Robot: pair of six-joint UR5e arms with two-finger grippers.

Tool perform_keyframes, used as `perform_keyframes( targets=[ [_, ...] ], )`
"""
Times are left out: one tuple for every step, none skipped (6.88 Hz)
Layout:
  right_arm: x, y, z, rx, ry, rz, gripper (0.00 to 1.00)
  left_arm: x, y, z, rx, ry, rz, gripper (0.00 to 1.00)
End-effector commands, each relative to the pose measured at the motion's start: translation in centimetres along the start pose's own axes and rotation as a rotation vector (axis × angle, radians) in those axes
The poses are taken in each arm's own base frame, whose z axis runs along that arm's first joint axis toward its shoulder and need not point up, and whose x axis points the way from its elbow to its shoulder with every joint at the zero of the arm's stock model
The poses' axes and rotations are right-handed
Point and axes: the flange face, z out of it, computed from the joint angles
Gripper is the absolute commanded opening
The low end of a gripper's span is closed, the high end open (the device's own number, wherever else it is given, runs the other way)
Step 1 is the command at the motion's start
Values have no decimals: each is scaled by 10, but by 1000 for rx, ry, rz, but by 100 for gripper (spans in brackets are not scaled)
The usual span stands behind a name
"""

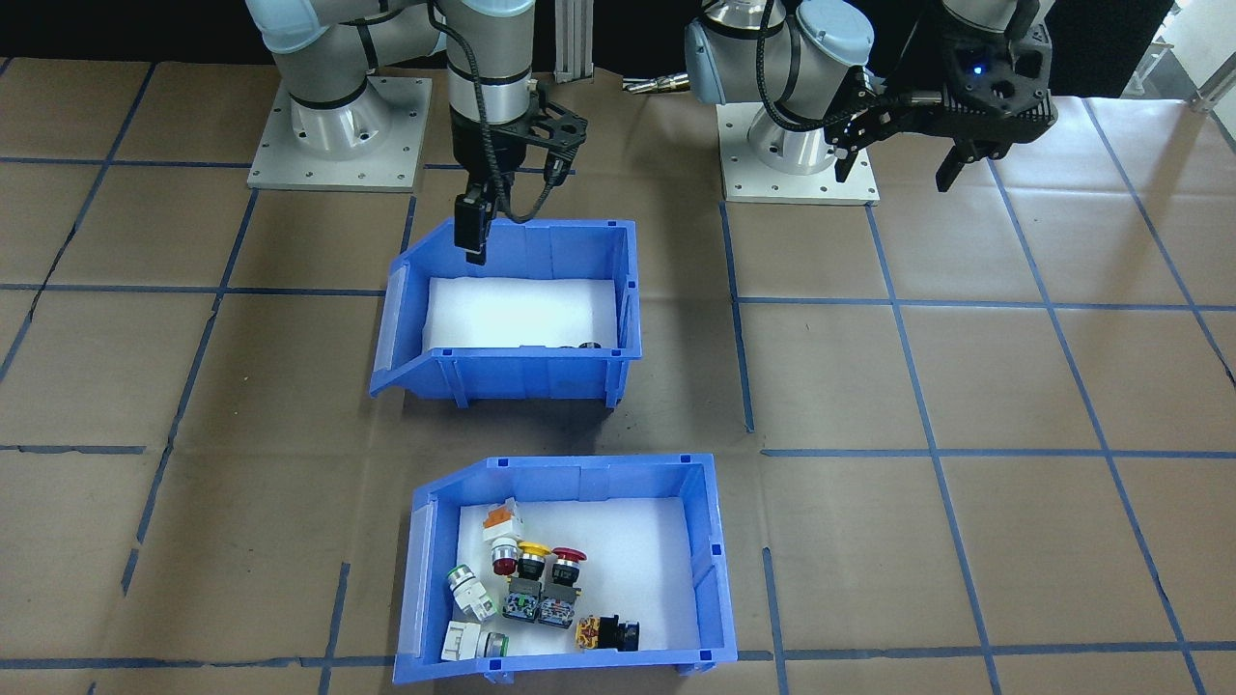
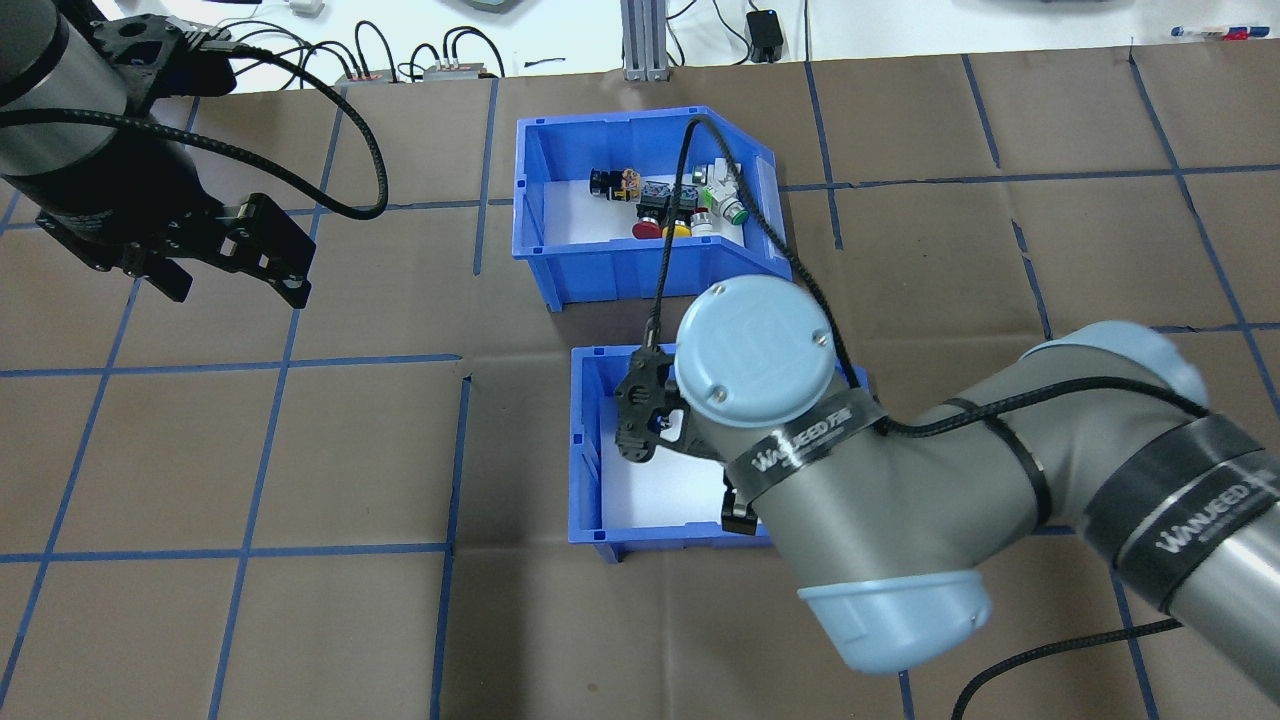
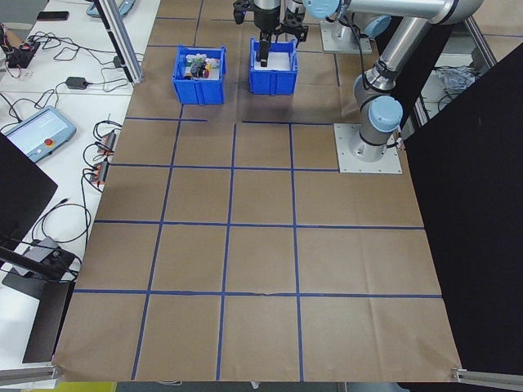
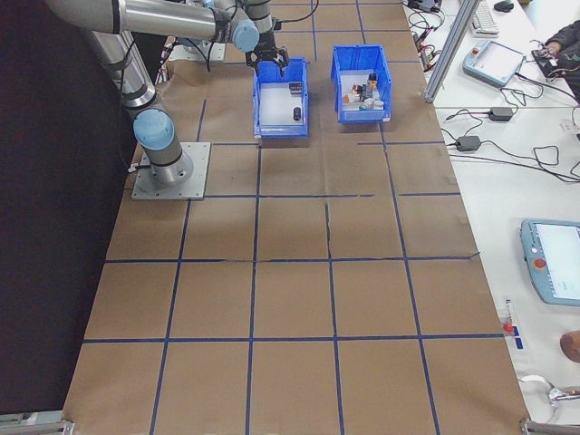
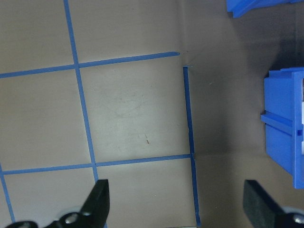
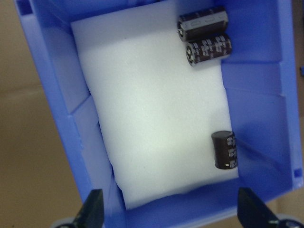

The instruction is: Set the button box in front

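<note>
Button box (image 1: 565,569) sits beyond 2nd bin (image 1: 512,309); right gripper (image 1: 475,239) over that bin's rim, jaws apparently spread; left gripper (image 2: 232,262) jaws spread, off to bin's side.

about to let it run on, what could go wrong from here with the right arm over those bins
1. The right gripper, open, hangs over the bin of black cylinders, not the button box; it may grab the wrong bin.
2. Its fingertips flank that bin's wall; dropping lower could knock or tip it.
3. The two bins sit close together, so shifting one may bump the other and scatter the loose buttons.
</note>
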Motion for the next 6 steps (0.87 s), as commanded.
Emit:
perform_keyframes(
  targets=[
    [76,47,-48,38,26,322,100,0,0,1,-2,1,-3,100],
    [111,83,-52,31,22,458,100,0,0,1,-3,1,-3,100],
    [137,111,-58,39,25,643,100,0,1,1,-5,2,-3,100],
    [157,132,-63,60,24,821,100,0,1,1,-6,2,-5,100],
    [168,138,-53,47,6,1014,100,0,1,1,-6,2,-5,100],
    [177,134,-51,35,-15,1173,100,0,1,1,-6,3,-6,100]
  ],
)
